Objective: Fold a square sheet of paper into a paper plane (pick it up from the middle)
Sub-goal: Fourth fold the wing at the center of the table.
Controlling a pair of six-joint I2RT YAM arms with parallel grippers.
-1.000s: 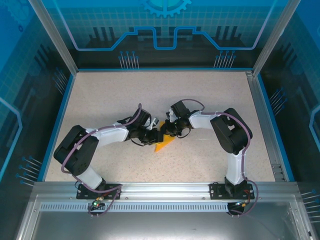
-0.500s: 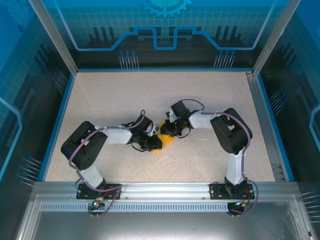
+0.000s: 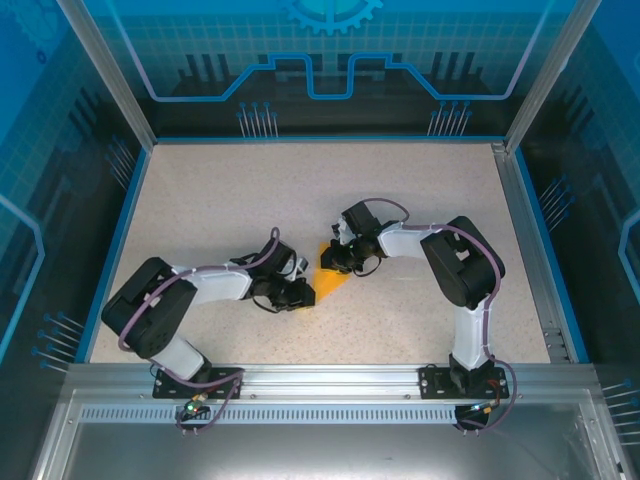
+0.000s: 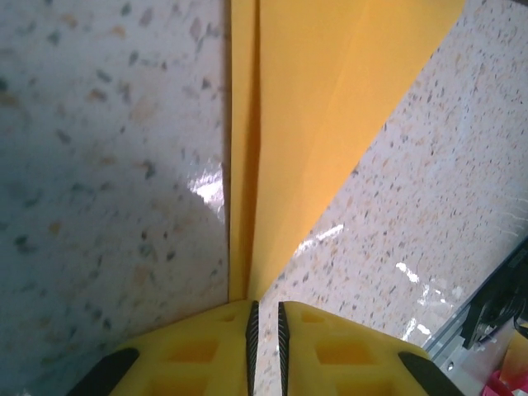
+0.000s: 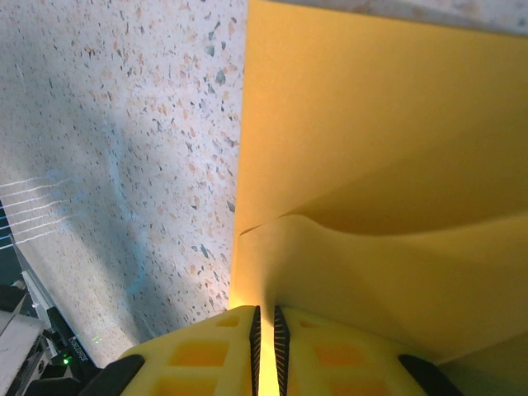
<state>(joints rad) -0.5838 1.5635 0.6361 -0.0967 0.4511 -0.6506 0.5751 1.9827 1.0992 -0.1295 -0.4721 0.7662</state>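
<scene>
Left gripper (image 4: 264, 307) has slid back toward near-left along the folded orange paper (image 3: 327, 273), which lies mid table (image 3: 420, 200). Its jaws are part open at the pointed tip. Right gripper (image 5: 264, 312) is part open on the wide end. The paper looks thin, floppy and easily torn, so grip at creased edges.

My top camera looks down from behind the arm bases (image 3: 197, 381) over the whole table (image 3: 200, 200). Both wrist cameras sit very close above it, each facing the orange paper (image 3: 328, 277) all three views share.
</scene>
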